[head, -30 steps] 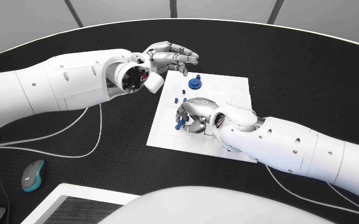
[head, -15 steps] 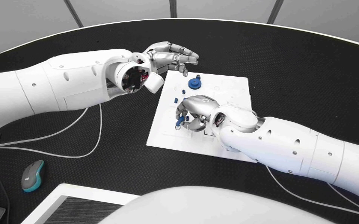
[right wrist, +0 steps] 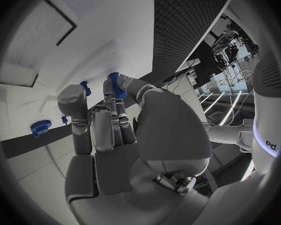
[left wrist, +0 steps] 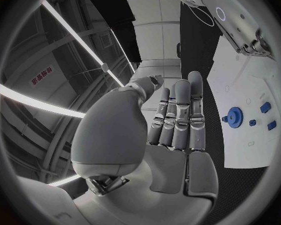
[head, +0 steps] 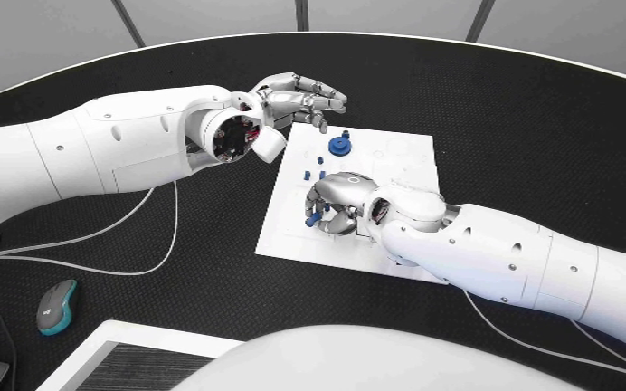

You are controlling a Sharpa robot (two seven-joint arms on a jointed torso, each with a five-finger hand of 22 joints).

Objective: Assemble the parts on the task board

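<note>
Your robot has two bulky white arms with smooth, rounded shells and small dark screw recesses along the casings. The left arm ends in an open wrist ring exposing dark, reddish internals. The left hand and right hand are silver metal with segmented fingers and grey pads. Thin white cables trail from both arms. The right arm carries a blue ring mark in the left wrist view.
</note>
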